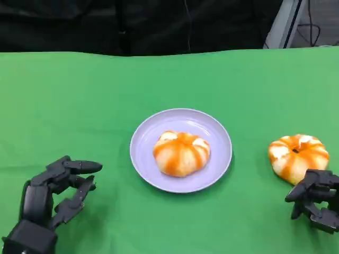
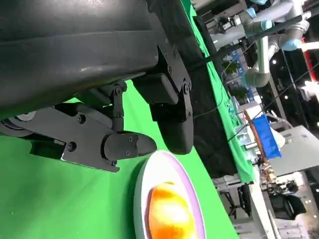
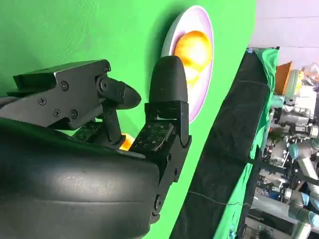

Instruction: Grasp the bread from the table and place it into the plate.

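Head view: right hand (image 1: 316, 203) just beside bread (image 1: 298, 156), seemingly untouching, fingers curled; left hand (image 1: 55, 198) apart, empty.

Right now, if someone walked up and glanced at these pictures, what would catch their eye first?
Two orange-and-white glazed breads stand out against the bright green tablecloth: one bread on the plate, sitting in the lavender plate at the table's middle, and a second bread on the cloth to its right. The black right hand hovers just in front of that second bread, while the left hand waits empty at the lower left.
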### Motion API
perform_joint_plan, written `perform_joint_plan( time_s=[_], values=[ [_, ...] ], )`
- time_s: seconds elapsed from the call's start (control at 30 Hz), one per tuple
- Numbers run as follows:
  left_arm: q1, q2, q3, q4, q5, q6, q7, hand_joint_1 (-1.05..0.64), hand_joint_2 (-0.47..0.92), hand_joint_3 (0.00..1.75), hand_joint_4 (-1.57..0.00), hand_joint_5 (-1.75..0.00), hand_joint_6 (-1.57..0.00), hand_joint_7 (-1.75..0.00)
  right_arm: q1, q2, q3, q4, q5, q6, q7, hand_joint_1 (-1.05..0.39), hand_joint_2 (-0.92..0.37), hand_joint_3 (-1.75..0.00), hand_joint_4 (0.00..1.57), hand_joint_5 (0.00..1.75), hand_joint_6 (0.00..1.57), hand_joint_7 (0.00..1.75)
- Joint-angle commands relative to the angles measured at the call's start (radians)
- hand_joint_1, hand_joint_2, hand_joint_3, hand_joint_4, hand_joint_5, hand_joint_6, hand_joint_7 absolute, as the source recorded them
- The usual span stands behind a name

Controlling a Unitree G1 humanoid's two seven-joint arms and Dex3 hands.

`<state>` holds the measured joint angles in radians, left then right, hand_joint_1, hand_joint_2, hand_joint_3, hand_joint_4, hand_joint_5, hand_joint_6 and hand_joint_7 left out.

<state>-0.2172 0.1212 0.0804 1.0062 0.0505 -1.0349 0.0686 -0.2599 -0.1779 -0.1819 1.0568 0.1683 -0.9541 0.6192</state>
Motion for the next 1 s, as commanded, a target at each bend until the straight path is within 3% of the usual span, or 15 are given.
perform_joint_plan(
  time_s=[0.03, 0.47, 1.0],
  values=[
    [0.000, 0.006, 0.012, 0.009, 0.022, -0.001, 0.033, -0.08, 0.92, 0.51, -0.65, -1.57, -0.73, -1.09, -0.006, -0.020, -0.009, 0.009, 0.010, -0.009, 0.001, 0.11, -0.82, -0.67, 0.86, 1.43, 0.91, 1.02],
    [0.003, 0.006, 0.022, 0.016, 0.043, 0.019, 0.079, -0.10, 0.92, 0.54, -0.71, -1.62, -0.66, -1.37, -0.006, -0.022, -0.008, 0.007, 0.005, -0.007, -0.011, 0.11, -0.81, -0.69, 0.88, 1.42, 0.92, 1.02],
    [0.002, 0.005, 0.023, 0.021, 0.053, 0.023, 0.089, -0.12, 0.92, 0.53, -0.68, -1.66, -0.64, -1.39, -0.011, -0.020, -0.012, 0.012, 0.015, -0.010, -0.002, 0.12, -0.81, -0.69, 0.88, 1.40, 0.93, 1.01]
  ],
)
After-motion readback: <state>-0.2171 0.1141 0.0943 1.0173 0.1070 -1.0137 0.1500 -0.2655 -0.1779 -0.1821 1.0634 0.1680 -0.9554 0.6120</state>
